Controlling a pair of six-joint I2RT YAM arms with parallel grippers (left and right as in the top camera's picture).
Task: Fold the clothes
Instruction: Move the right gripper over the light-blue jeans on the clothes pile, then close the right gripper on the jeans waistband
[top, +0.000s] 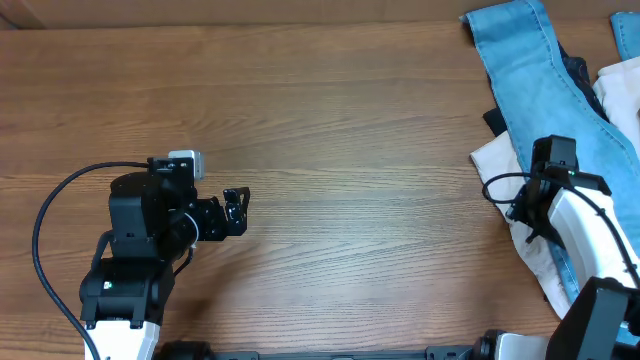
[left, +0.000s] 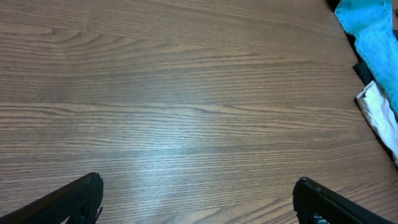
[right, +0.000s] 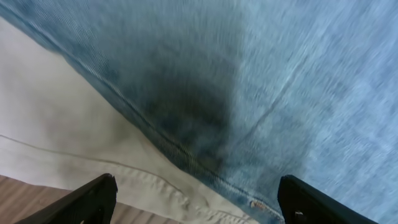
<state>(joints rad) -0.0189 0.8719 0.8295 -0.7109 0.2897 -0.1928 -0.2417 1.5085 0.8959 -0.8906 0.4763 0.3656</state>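
The light-blue jeans (top: 540, 75) lie in a long strip at the table's right edge, running from the far edge toward the front, over a beige garment (top: 500, 160). In the right wrist view the denim (right: 280, 81) fills most of the frame, very close below, with its seam along the beige cloth (right: 56, 124). My right gripper (right: 199, 199) is open just above this seam, holding nothing; overhead its fingers are hidden under the arm (top: 555, 175). My left gripper (top: 237, 208) is open and empty over bare wood at the left. The jeans show far right in the left wrist view (left: 373, 31).
A black garment (top: 580, 70) peeks from under the jeans, and more white cloth (top: 622, 90) lies at the right edge. A black cable (top: 45, 215) loops beside the left arm. The wooden table (top: 350, 130) spans the middle.
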